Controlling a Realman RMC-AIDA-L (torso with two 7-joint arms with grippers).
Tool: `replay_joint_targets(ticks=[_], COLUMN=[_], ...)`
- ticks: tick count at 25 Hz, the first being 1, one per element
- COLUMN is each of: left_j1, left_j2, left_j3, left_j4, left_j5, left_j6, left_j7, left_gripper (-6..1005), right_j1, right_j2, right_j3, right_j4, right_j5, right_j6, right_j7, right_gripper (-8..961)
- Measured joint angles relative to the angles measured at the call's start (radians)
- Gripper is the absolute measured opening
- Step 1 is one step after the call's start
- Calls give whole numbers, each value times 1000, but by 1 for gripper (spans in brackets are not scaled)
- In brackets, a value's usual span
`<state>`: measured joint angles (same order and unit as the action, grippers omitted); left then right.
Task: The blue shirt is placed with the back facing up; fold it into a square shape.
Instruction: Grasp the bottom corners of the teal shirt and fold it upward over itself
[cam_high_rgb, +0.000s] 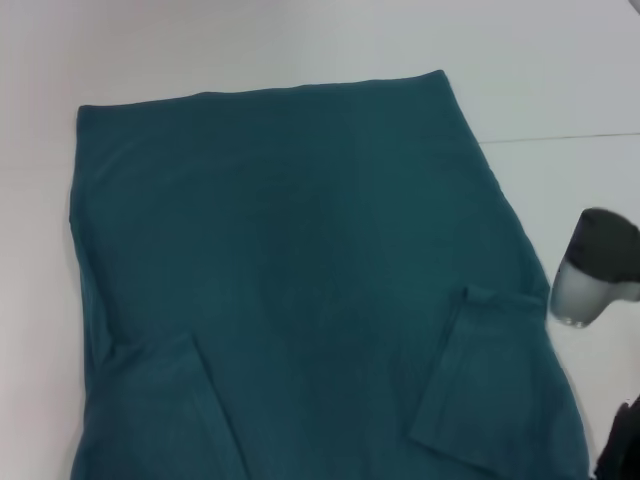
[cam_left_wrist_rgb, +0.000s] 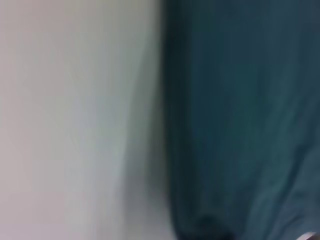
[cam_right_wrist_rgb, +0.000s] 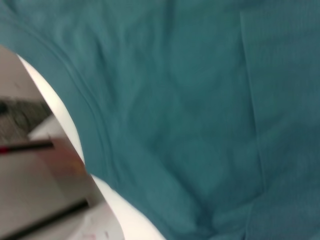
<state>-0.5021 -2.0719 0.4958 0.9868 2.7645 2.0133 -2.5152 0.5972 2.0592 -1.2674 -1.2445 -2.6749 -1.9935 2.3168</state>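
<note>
Teal knit: blue shirt (cam_high_rgb: 300, 260) flat on white worktop (cam_high_rgb: 560, 80), both sleeves folded inward | right end effector (cam_high_rgb: 592, 270) just beside shirt's right edge, spread or pinched: cannot tell | left end effector unseen | risk: soft fabric bunching, skewing the square.

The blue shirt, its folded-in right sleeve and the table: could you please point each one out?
blue shirt (cam_high_rgb: 300, 230), head view, middle of its back panel.
right sleeve (cam_high_rgb: 470, 370), head view, centre of the folded-in flap.
table (cam_high_rgb: 560, 90), head view, bare white surface beyond the shirt.
</note>
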Motion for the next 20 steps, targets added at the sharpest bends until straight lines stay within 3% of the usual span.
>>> replay_joint_targets(ticks=[4,9,14,20], left_j1=[0,-5,-5,-3], left_j2=[7,19,22,23], left_j3=[-54,-121,-139,-152], left_j4=[-3,-2,3,-1], left_j5=[-96,-203,-292,-372], left_j6=[2,-11,-75,-174], left_j7=[13,39,70,121], left_gripper=[29,29,29,29], right_j1=[3,39,55,43], right_j2=[-9,-13,-14,3], right_j3=[117,342,533,593], right_j4=[-3,5,8,27], right_j5=[42,52,119,173], right_j6=[3,12,106,244], right_j7=[-49,-131,-150,-119], right_gripper=[75,75,75,76])
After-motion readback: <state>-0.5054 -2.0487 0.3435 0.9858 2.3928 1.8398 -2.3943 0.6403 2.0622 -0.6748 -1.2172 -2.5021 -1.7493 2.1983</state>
